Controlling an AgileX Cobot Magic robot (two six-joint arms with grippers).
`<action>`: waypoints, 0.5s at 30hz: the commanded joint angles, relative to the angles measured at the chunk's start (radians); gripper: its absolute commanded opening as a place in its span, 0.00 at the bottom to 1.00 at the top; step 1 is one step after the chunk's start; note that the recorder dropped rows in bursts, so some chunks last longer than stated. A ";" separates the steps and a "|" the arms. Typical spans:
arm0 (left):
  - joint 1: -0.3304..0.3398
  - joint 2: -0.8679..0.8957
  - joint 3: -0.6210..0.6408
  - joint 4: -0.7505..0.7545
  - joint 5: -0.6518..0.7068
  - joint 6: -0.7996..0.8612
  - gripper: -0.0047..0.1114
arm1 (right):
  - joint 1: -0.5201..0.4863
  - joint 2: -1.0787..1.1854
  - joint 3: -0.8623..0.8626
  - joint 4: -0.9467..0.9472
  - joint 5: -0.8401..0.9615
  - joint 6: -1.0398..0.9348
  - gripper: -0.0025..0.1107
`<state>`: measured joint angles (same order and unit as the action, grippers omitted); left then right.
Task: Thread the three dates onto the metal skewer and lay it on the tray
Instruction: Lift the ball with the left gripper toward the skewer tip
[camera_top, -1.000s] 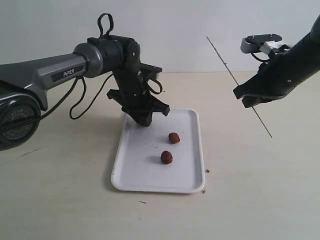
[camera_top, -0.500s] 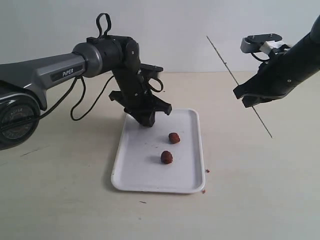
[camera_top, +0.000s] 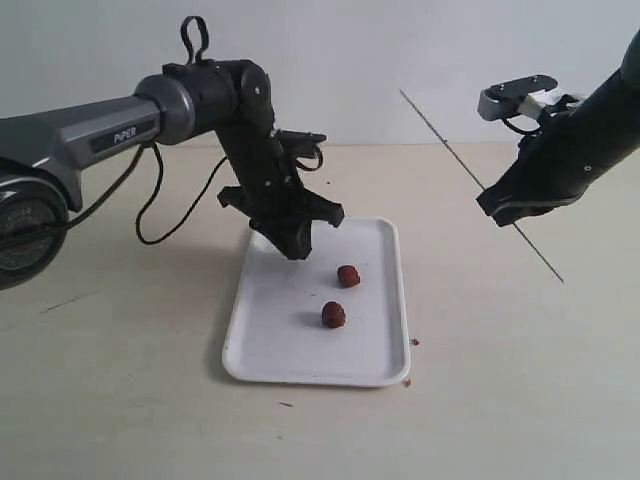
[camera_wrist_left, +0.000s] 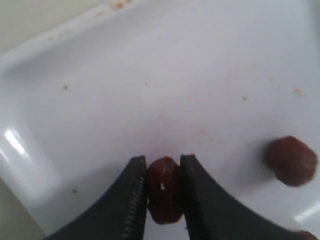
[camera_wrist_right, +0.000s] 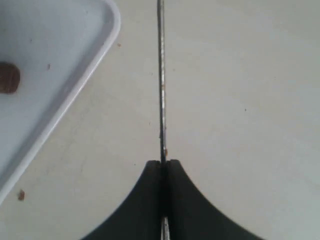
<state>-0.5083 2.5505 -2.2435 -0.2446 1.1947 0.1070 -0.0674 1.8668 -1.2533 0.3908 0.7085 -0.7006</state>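
The left gripper (camera_top: 296, 243) hangs over the white tray (camera_top: 262, 345), at about 11 o'clock from the tray's middle. Its jaws are drawn in close on the first date (camera_wrist_left: 163, 192), which is pinched between the two fingers. Whether that date touches the tray floor I cannot tell. The second date (camera_top: 348, 276) lies on the tray at about 1 o'clock from the middle, and the third date (camera_top: 333, 315) lies at about 5 o'clock. They are apart from each other. At 2 o'clock from the tray, above the table (camera_top: 120, 400), the right gripper (camera_top: 500, 212) is clamped tight on the metal skewer (camera_top: 450, 146). The skewer slants from 10 o'clock high to 4 o'clock low.
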 joint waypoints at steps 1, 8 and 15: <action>0.066 -0.083 -0.004 -0.152 0.026 0.082 0.26 | -0.002 0.006 0.002 -0.030 0.091 -0.149 0.02; 0.193 -0.127 -0.004 -0.505 0.026 0.138 0.26 | -0.002 0.039 0.020 0.008 0.186 -0.298 0.02; 0.231 -0.127 -0.004 -0.727 0.026 0.172 0.26 | -0.002 0.053 0.020 0.221 0.243 -0.592 0.02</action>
<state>-0.2780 2.4349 -2.2435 -0.8986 1.2209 0.2659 -0.0674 1.9211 -1.2322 0.5588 0.9657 -1.2184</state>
